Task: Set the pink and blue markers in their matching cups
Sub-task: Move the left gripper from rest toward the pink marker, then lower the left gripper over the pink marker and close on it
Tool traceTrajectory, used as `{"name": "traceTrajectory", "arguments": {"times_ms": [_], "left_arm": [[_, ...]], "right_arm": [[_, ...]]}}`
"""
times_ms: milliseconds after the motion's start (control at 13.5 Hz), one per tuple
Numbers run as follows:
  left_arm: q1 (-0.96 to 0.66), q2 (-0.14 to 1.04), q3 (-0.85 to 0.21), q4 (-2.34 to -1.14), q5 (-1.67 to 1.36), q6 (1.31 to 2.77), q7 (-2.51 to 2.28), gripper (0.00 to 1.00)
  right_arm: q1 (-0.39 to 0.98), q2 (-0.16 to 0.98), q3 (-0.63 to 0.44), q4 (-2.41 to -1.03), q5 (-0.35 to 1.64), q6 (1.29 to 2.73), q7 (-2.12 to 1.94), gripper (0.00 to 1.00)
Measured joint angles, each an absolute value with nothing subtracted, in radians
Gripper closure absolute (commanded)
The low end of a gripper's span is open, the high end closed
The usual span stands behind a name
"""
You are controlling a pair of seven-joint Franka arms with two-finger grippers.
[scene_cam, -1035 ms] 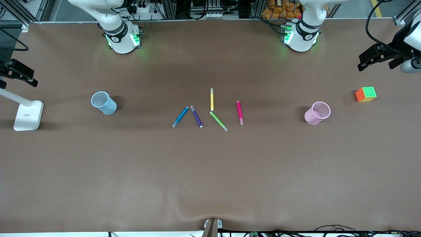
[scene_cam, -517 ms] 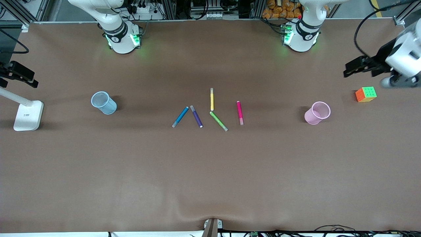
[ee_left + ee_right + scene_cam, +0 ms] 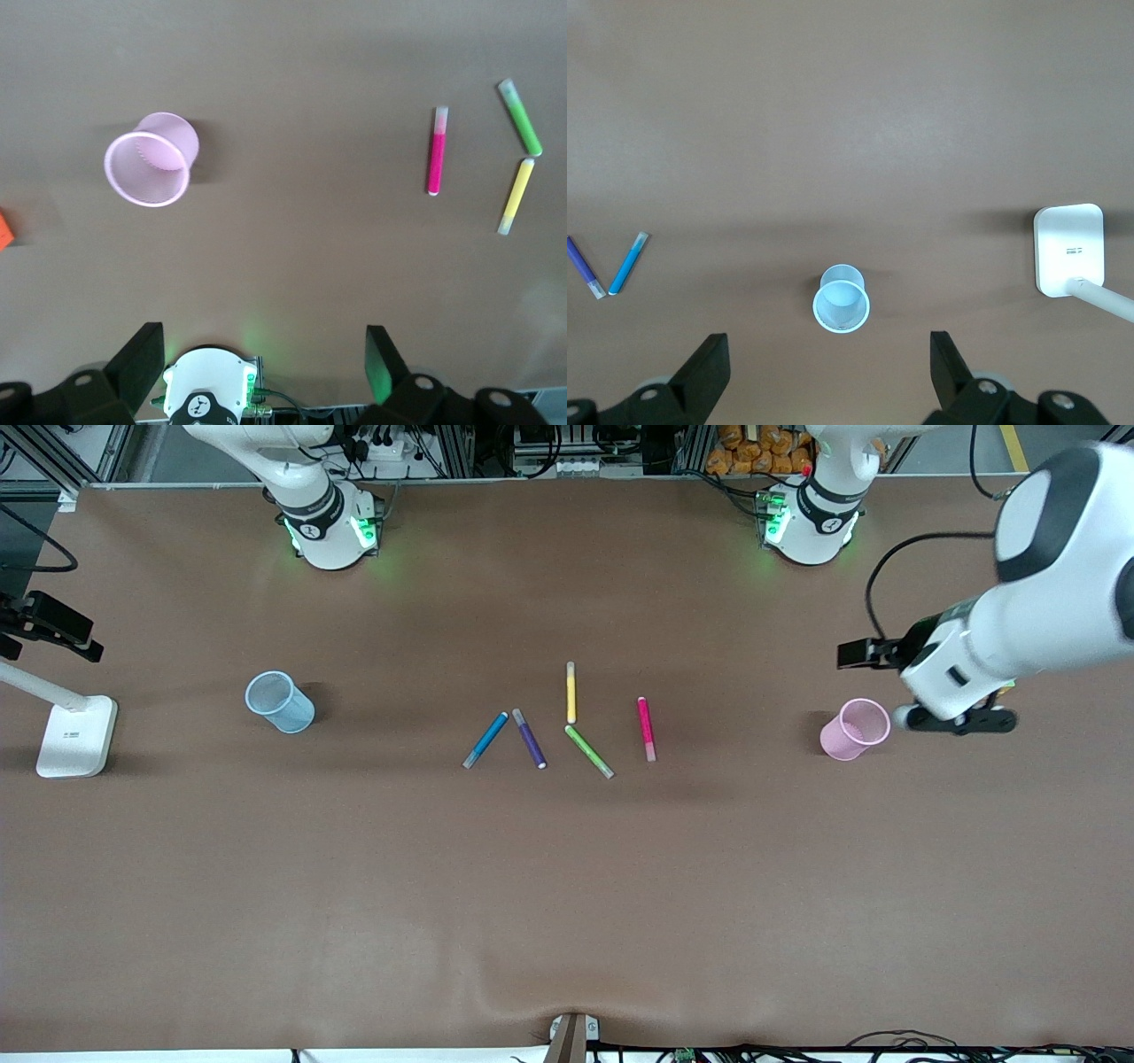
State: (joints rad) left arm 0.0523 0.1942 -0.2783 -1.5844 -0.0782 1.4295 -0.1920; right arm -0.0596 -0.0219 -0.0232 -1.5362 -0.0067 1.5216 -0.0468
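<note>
While nothing on the table has shifted in the last second, the left arm has swung in from the edge of the front view. Its left gripper (image 3: 955, 720) now hangs over the cloth just beside the pink cup (image 3: 855, 729), on the side toward the left arm's end of the table. I take this as the start of an approach to the pink cup, with no step of the task done yet.

Lowest in the frame, the brown table cloth (image 3: 567, 921) is matte and puckers into a soft ridge at the bottom edge. Around the centre of the frame lie five slim, smooth plastic pens, all flat and none touching a cup. The green marker (image 3: 589, 751) is slanted. The blue marker (image 3: 485, 740), with its grey end, forms a V with the purple marker (image 3: 529, 738). The pink marker has a pale tip, and the yellow marker (image 3: 570, 692) is highest. Level with them stand two round, translucent cups with finely ribbed walls. The blue cup (image 3: 279, 701) is toward the right arm's end and the pink one toward the left arm's, each well apart from the pens. A white lamp base (image 3: 75, 735), a glossy slab, sits past the blue cup.

The left wrist view shows that arm's fingers spread wide and holding nothing, with an orange sliver of the cube (image 3: 3, 228) at the frame's edge. The right gripper (image 3: 826, 376) waits high over the blue cup, equally wide and empty.
</note>
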Motion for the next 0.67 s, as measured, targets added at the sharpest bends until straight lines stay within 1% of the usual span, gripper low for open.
{"name": "traceTrajectory", "arguments": {"times_ms": [370,665], "left_arm": [[-0.01,0.32,-0.285,-1.572,-0.078,1.443,-0.205,0.0],[-0.075,0.392,-0.287,-1.567,-0.078,1.478,-0.251,0.0]], "right_arm": [[-0.06,-0.021,-0.024,-1.536,-0.007,1.52,-0.046,0.0],[-0.061,-0.014,-0.026,-1.537,-0.007,1.52,-0.046,0.0]]}}
